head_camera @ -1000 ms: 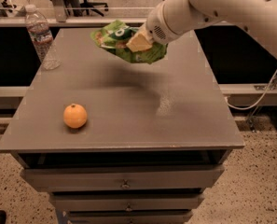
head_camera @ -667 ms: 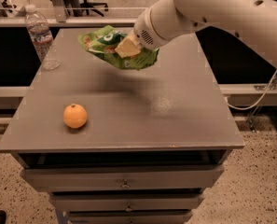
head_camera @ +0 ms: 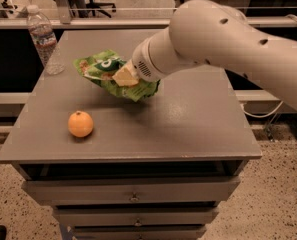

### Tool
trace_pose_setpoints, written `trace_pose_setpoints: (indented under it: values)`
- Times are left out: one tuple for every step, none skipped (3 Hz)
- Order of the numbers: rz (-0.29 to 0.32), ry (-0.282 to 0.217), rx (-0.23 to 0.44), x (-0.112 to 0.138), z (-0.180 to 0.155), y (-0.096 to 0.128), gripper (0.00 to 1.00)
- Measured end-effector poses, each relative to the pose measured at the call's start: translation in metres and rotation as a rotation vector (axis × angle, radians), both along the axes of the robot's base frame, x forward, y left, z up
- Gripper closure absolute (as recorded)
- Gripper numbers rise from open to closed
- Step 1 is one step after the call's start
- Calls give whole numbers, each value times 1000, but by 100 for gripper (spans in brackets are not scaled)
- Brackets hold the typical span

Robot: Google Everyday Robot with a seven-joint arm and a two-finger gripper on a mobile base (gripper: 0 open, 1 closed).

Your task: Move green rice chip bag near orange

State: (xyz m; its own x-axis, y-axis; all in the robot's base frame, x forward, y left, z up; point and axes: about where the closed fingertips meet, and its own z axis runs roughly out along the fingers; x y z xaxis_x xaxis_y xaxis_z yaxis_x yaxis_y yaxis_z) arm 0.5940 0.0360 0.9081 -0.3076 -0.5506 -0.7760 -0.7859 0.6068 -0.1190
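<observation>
Green rice chip bag (head_camera: 99,69): a crinkly, glossy light-green pouch with an irregular creased outline. It sits left of centre in the frame, raised off the counter (head_camera: 198,124), with its shadow falling on the surface beneath. Its long axis runs from upper left to lower right, and the dark green logo patch faces up at the upper-left end.

Gripper (head_camera: 122,79): located at the bag's lower-right half. The tan fingers (head_camera: 126,75) are closed onto the pouch and carry it. The arm (head_camera: 228,44) is a smooth white rounded shell that enters from the right edge of the frame.

Orange (head_camera: 81,124): round, matte and bright, resting on the counter at lower left. It is near the front and left edges and apart from the bag, with a strip of bare counter top between the two.

Counter: a flat grey top with straight edges. Open surface extends across its right half, and drawers (head_camera: 133,191) sit below it.

Water bottle (head_camera: 44,40): clear ribbed plastic, standing upright at the upper-left corner of the counter.
</observation>
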Motion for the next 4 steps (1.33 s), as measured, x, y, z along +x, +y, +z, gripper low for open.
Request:
trace_pose_setpoints:
  values:
    - [-14,12,25,-10,-17,5,100]
    - [-12,39,52,-16,-22,12,83]
    - [-3,62,73,-22,-18,17,60]
    - [2,81,78,-28,-14,19,38]
